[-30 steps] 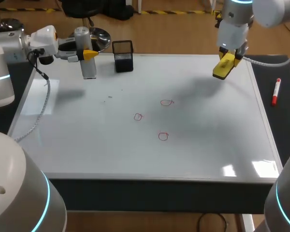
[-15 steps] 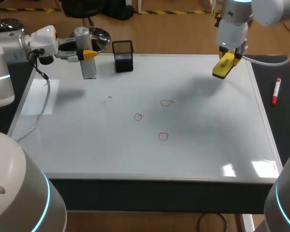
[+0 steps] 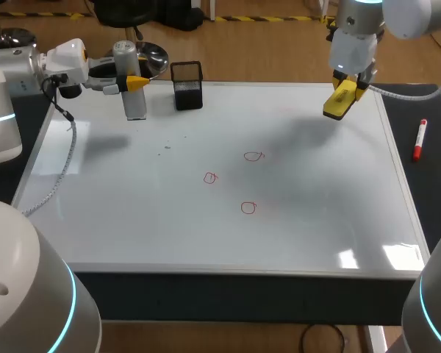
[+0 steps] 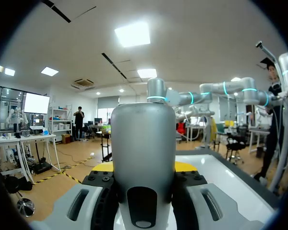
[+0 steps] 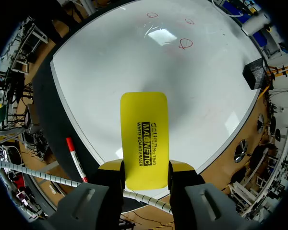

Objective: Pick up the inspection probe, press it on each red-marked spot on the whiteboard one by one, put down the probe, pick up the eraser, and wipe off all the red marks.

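Black printed lettering runs lengthwise in a few short lines down the yellow face of the eraser (image 5: 144, 139).

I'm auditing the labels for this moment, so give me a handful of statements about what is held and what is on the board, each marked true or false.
1. Three red marks are on the whiteboard. True.
2. The right jaws are empty. False: they are shut on the yellow eraser, held above the board's far right corner.
3. The probe lies flat in the middle of the board. False: it is upright at the far left, gripped in the left jaws.
4. The red marker lies off the whiteboard, to its right. True.
5. The black mesh holder stands among the red marks. False: it stands at the board's far edge, beside the probe.
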`<act>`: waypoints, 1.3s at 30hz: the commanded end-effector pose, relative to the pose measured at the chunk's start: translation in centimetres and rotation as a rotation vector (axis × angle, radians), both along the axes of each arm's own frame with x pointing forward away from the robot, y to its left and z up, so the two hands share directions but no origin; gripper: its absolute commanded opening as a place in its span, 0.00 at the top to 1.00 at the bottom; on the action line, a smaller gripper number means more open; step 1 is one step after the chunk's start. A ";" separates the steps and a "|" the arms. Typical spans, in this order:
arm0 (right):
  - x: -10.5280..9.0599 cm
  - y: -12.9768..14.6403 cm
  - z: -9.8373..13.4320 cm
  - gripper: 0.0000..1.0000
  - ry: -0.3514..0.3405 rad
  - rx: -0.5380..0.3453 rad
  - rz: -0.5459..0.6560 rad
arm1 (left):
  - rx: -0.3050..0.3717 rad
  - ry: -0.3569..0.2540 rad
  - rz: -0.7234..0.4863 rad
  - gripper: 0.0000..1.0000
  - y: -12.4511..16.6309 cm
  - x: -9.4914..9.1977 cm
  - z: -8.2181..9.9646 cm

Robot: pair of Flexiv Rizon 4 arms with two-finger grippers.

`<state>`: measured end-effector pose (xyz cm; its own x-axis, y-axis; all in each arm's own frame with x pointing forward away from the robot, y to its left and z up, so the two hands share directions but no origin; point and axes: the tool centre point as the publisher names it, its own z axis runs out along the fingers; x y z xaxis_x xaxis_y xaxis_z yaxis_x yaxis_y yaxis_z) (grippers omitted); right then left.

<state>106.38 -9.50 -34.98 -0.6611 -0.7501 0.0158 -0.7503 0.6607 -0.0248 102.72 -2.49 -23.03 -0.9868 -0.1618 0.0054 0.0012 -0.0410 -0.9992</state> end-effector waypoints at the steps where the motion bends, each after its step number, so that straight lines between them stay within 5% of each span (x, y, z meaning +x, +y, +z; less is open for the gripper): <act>1: 0.1 0.0 0.1 1.00 0.003 -0.004 0.002 | 0.012 0.009 0.002 1.00 -0.6 -0.4 0.0; 24: 0.1 0.0 0.1 1.00 0.003 -0.004 0.002 | -0.045 -0.022 -0.159 1.00 -8.9 -11.5 1.8; 39: 0.1 0.0 0.1 1.00 0.003 -0.004 0.002 | -0.060 0.004 -0.328 1.00 -14.8 -16.0 -0.6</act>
